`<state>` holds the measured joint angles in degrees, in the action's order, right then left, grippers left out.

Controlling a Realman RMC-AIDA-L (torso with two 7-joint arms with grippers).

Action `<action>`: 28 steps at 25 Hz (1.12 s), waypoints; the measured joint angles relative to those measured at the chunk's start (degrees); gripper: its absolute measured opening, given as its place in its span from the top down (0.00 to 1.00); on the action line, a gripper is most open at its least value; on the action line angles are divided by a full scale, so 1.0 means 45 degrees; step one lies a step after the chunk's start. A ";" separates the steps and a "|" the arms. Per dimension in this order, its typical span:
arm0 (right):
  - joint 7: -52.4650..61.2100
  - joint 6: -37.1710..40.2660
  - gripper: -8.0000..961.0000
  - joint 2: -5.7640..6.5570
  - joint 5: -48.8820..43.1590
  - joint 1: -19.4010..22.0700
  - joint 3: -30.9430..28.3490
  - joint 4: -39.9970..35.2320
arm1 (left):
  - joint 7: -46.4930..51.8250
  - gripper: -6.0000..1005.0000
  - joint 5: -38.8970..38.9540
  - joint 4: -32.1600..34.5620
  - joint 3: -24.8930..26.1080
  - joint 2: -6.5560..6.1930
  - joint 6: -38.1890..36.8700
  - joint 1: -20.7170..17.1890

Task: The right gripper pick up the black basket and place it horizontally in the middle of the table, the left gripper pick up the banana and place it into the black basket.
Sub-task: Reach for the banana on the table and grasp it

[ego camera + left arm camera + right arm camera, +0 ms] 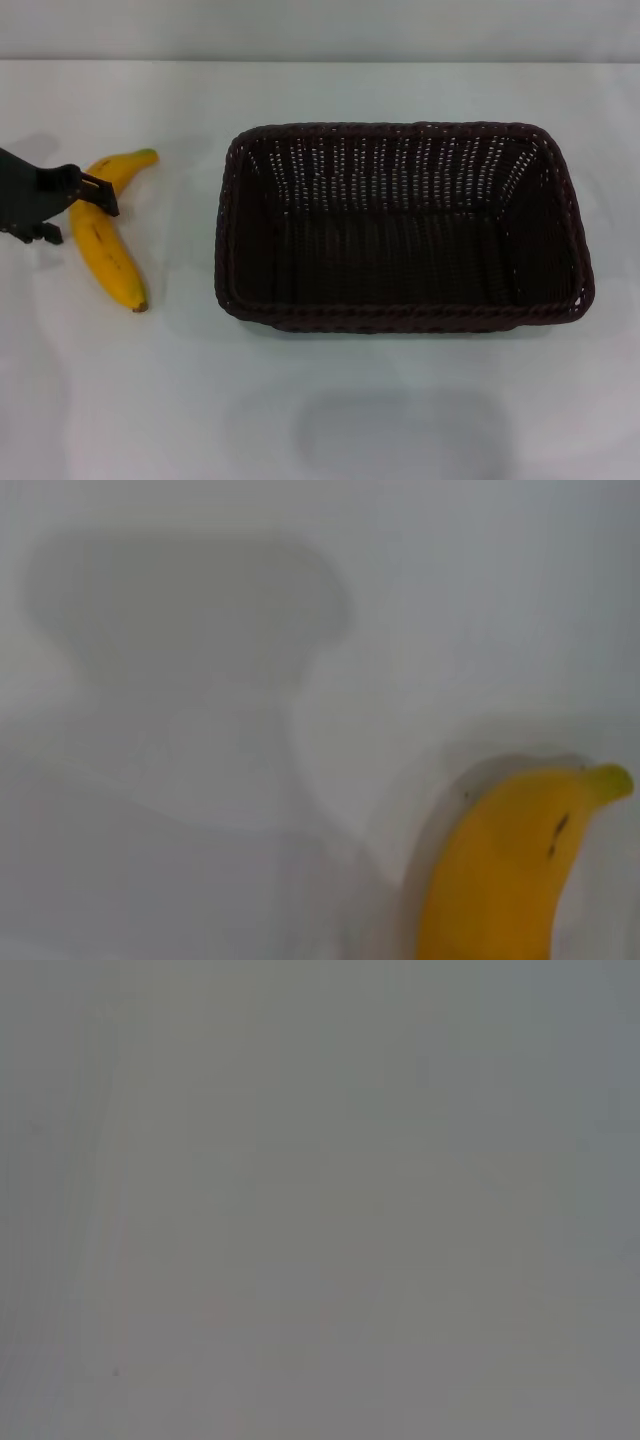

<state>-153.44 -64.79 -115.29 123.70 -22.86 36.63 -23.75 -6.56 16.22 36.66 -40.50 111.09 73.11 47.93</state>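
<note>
Head view, left to right. The left tool (92,205) enters from the left edge of the white surface (320,400), its short black fingers (100,195) reaching over the upper part of the banana (103,240). The fingers appear to straddle the fruit, but they are still open, not clenched on it. The banana lies flat on the surface, its greenish stem end pointing toward the far right and its dark tip toward the near side. Well apart to its right sits the black basket (400,315), a large rectangular woven wicker container with a braided rim, upright, its long side running across the middle of the surface. The left wrist view shows only the banana's stem end (515,870) against the white surface. The right tool does not appear in any view.
</note>
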 joint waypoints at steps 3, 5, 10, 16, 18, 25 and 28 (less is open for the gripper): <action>-0.0002 0.0165 0.09 -0.0003 0.0007 -0.0048 -0.0162 0.0012 | -0.0080 0.25 0.0006 0.0004 -0.0003 -0.0042 -0.0024 0.0140; -0.0003 0.0222 0.09 -0.0003 0.0010 -0.0092 -0.0177 0.0021 | -0.0135 0.25 0.0000 -0.0047 -0.0004 -0.0083 -0.0006 0.0243; -0.0004 0.0363 0.09 -0.0003 0.0011 -0.0183 -0.0185 0.0026 | -0.0158 0.31 -0.0028 -0.0280 -0.0015 -0.0178 0.0071 0.0456; -0.0004 0.0406 0.09 -0.0004 0.0011 -0.0212 -0.0192 0.0025 | -0.0165 0.48 -0.0004 -0.0662 -0.0011 -0.0242 0.0064 0.0570; -0.0003 0.0412 0.09 -0.0004 0.0012 -0.0212 -0.0192 0.0025 | -0.0184 0.50 -0.0004 -0.0729 -0.0010 -0.0256 0.0073 0.0584; -0.0004 0.0580 0.09 -0.0001 0.0010 -0.0331 -0.0192 0.0125 | -0.0353 0.49 -0.0009 -0.0900 -0.0010 -0.0256 0.0199 0.0598; -0.0003 0.0610 0.09 0.0011 0.0010 -0.0348 -0.0192 0.0205 | -0.0409 0.47 -0.0152 -0.0989 -0.0036 -0.0221 0.0282 0.0563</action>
<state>-153.46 -62.05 -115.24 123.75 -24.43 35.77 -22.83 -8.40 15.53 32.21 -40.66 110.09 74.38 50.46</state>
